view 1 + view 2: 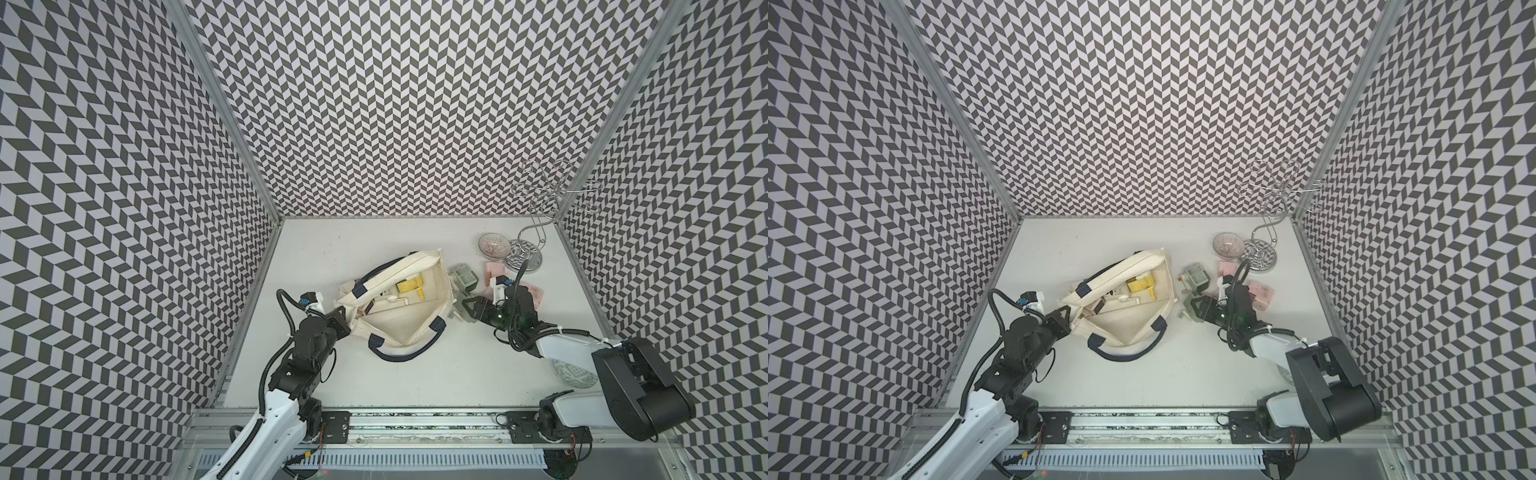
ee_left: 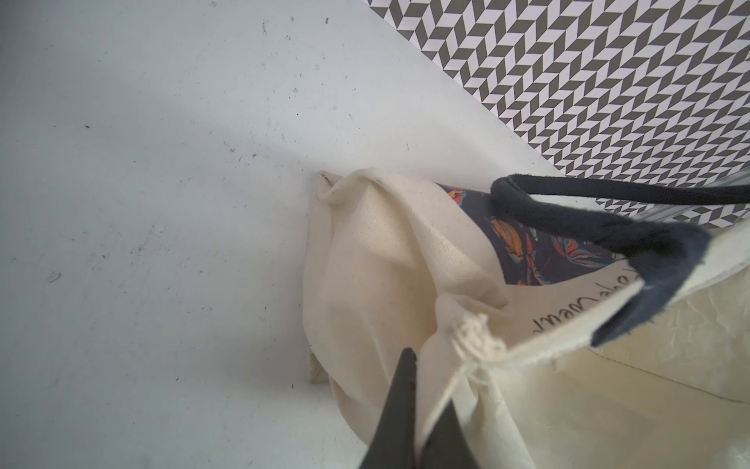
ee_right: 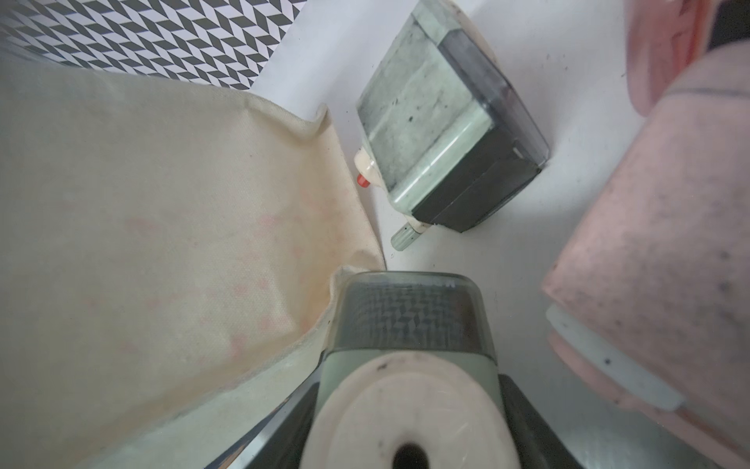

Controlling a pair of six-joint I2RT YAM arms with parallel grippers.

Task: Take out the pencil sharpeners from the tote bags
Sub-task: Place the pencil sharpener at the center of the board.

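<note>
Two at least, a yellow sharpener (image 1: 409, 286) and a cream sharpener (image 1: 389, 299), lie inside the limp canvas tote (image 1: 399, 332) mid-table, its rim clamped by the left gripper (image 1: 342, 312), and they look like light, hard, slick boxes best pinched across flat sides, as the right gripper (image 1: 464, 308) flanks a green sharpener (image 3: 410, 365) just beside the tote, whether gripping it I cannot tell.

Lighting: bright, even, diffuse, from overhead. The tote bag (image 1: 415, 265) casts a faint, soft shadow on the table (image 1: 415, 374). Both top views bend the patterned walls (image 1: 124, 187) near the edges. In the right wrist view, the nearest green sharpener (image 3: 410, 365) is blurred.
</note>
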